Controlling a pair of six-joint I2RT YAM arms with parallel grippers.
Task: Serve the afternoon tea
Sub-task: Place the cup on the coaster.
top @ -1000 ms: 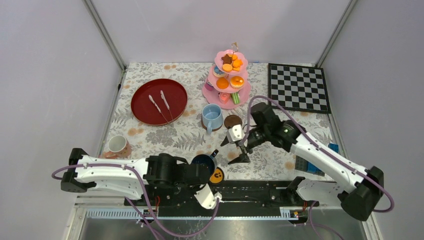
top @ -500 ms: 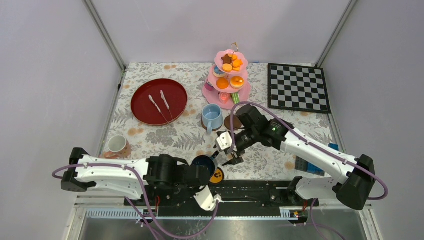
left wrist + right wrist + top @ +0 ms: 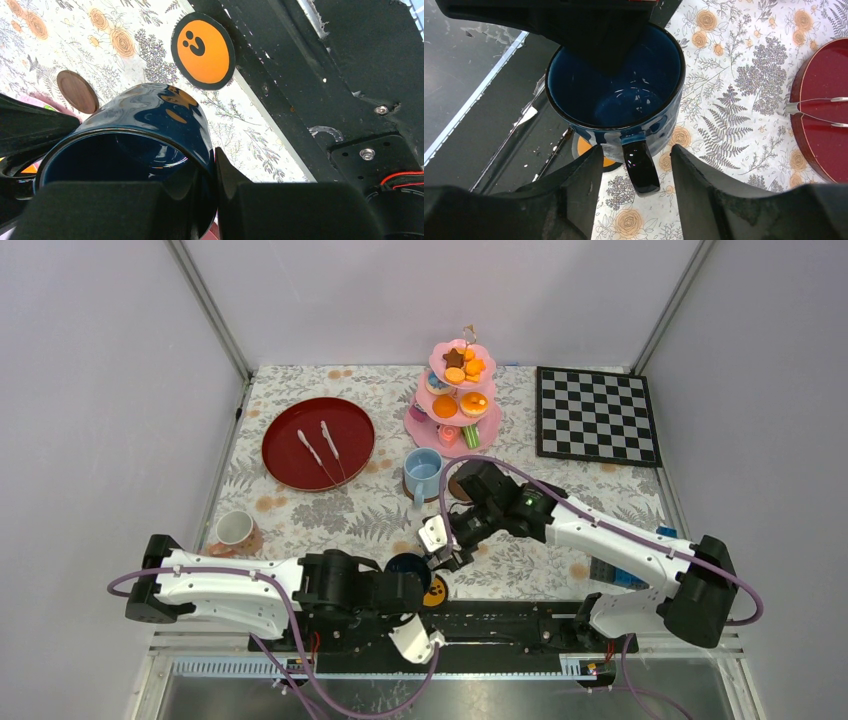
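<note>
We see left arm (image 3: 230, 590) low along near edge, left fingers (image 3: 240, 205) pinching dark-blue cup (image 3: 616, 95) wall; right arm (image 3: 610, 540) bent in, right fingers (image 3: 569, 200) spread astride handle (image 3: 641, 175).

dark-blue cup (image 3: 614, 100) | glossy, empty, upright | near edge of table (image 3: 300, 515)

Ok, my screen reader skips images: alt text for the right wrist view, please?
A dark-blue cup, its handle between the open fingers of the right end effector, is clamped at the far rim by the left end effector. Floral tablecloth beneath; red tray with tongs at right.
</note>
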